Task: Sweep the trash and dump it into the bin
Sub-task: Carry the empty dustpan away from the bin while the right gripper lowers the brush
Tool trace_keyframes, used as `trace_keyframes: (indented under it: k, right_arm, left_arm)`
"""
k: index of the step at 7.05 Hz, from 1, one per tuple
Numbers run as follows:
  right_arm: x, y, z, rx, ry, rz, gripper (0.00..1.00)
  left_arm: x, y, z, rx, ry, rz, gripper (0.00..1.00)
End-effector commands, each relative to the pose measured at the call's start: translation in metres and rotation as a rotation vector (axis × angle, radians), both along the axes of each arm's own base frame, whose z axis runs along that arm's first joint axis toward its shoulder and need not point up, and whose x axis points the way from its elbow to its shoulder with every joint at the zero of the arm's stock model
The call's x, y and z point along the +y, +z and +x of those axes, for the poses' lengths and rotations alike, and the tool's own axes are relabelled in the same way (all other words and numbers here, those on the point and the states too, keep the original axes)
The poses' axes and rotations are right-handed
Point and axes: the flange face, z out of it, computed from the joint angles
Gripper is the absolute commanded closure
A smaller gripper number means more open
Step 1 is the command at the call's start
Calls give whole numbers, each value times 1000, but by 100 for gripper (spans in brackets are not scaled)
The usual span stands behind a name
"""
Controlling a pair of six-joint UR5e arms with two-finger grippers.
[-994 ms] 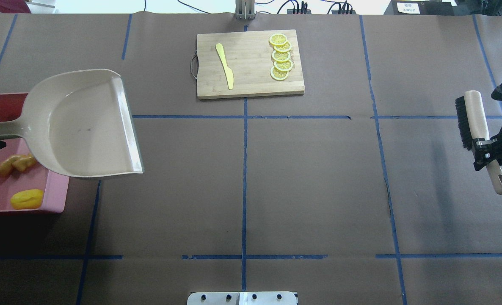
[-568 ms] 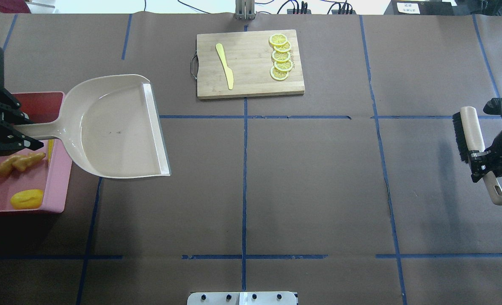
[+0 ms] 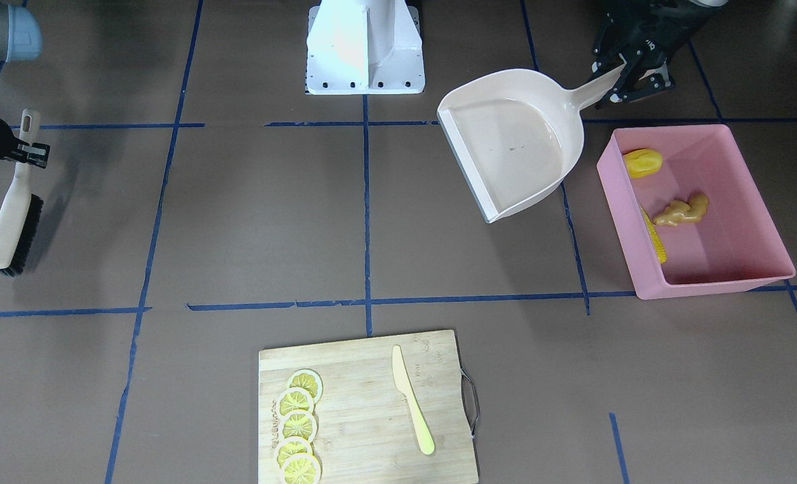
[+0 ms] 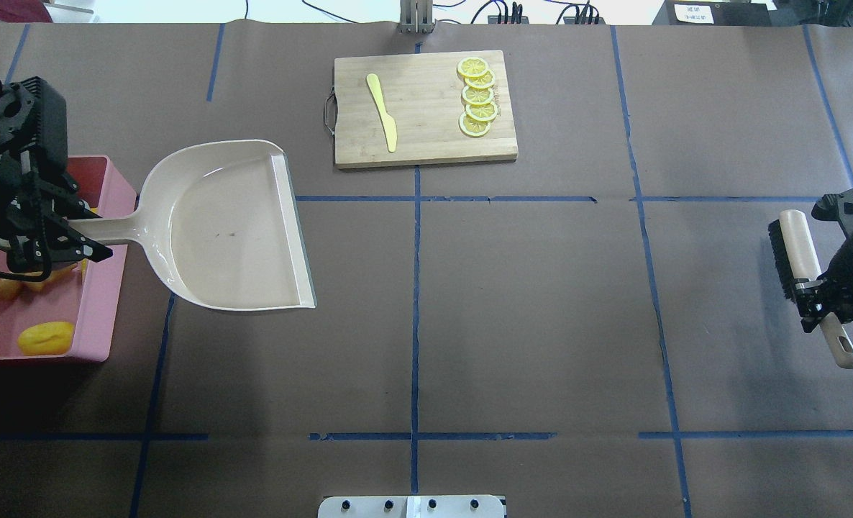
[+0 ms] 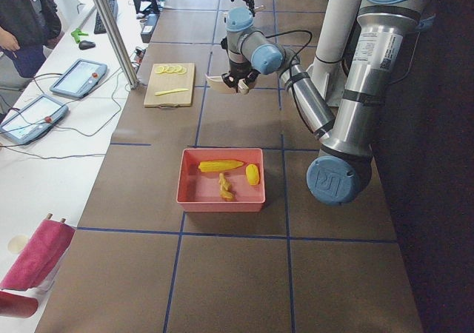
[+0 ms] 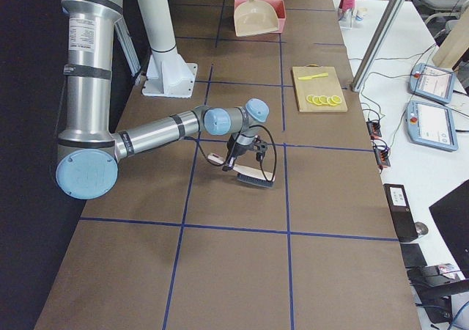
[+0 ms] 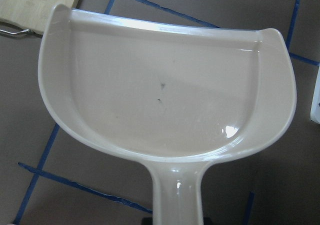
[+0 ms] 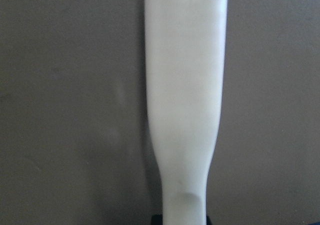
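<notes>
The pink bin (image 3: 714,285) (image 4: 101,316) stands at the table's left end. The trash lies in it: a corn cob (image 3: 654,235), a lumpy yellow vegetable (image 3: 643,163) (image 4: 45,337) and a ginger root (image 3: 687,210). My left gripper (image 4: 74,234) (image 3: 623,77) is shut on the handle of the beige dustpan (image 4: 232,226) (image 7: 165,90). The pan is empty and sits just right of the bin, its mouth facing the table's middle. At the far right, my right gripper (image 4: 818,295) is shut on the handle of the brush (image 4: 790,244) (image 3: 12,232), bristles facing left.
A wooden cutting board (image 4: 425,144) at the far middle carries lemon slices (image 4: 477,97) and a pale yellow knife (image 4: 382,111). The robot's base (image 3: 365,47) is at the near edge. A person (image 5: 26,15) stands by a side table with tablets.
The left arm has carried the dustpan rightward, off the bin and over the table beside it. The right arm with the brush has drifted slightly toward the robot.
</notes>
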Motion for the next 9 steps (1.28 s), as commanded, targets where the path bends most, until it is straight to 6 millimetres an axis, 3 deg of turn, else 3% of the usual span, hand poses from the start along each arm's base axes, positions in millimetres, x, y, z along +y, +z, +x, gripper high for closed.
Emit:
trace_keyframes:
  k: [1,2,3,4,7,9]
  right_arm:
    - [3,16,-3,-11,-8,-52,84]
    - [4,16,-4,-10,-8,-53,67]
    - [4,14,-4,-13,-8,-49,26]
    - [3,12,-3,-13,-4,-46,0]
    - [3,9,-3,-13,-3,-38,0]
    - [-1,3,4,-17,15,-25,0]
  left_arm:
    - [0,0,8,-9,6,8,100]
    - [-1,0,9,-10,6,7,100]
    - [-1,1,9,-11,6,6,100]
    - [-1,1,9,-11,6,6,100]
    - [-3,2,10,-14,7,2,100]
    - [-9,12,34,5,42,31,100]
